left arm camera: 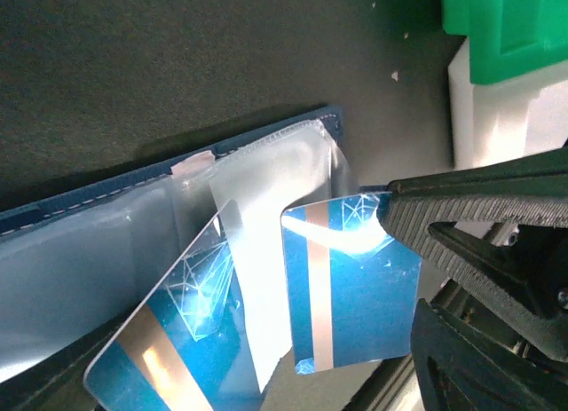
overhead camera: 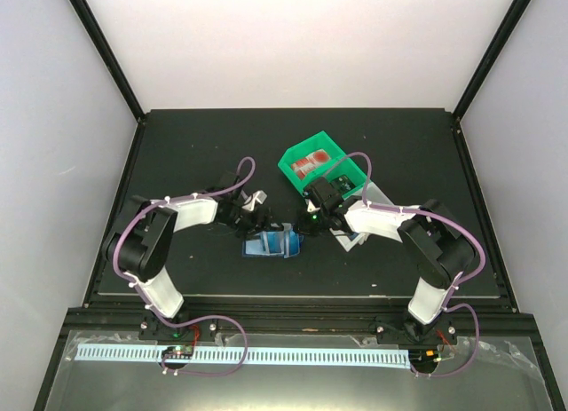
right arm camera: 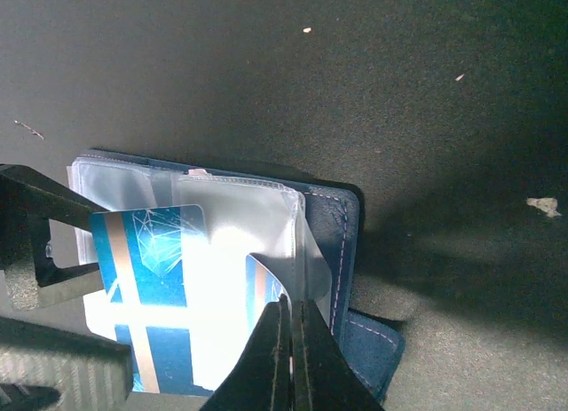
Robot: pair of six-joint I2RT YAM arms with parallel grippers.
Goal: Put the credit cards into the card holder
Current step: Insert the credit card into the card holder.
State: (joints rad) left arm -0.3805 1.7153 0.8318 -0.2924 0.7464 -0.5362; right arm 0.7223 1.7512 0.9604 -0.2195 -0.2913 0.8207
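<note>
Reaching in from both sides with elbows bent, left end effector [overhead camera: 264, 226] and right end effector [overhead camera: 302, 233] meet over the open card holder [overhead camera: 273, 245] on the desk [overhead camera: 195, 154], near the green bin [overhead camera: 321, 167]. Left wrist: jaws apart around a blue credit card [left arm camera: 355, 296] lying on the holder's clear pocket, second card [left arm camera: 169, 358] beside it. Right wrist: right fingers together, tips on the holder's clear sleeve.

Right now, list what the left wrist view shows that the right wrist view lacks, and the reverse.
Left wrist only: corners of the green bin and the white bin. Right wrist only: a blue tab under the holder's corner. Both: the open card holder with its clear sleeves, and a blue card.
</note>
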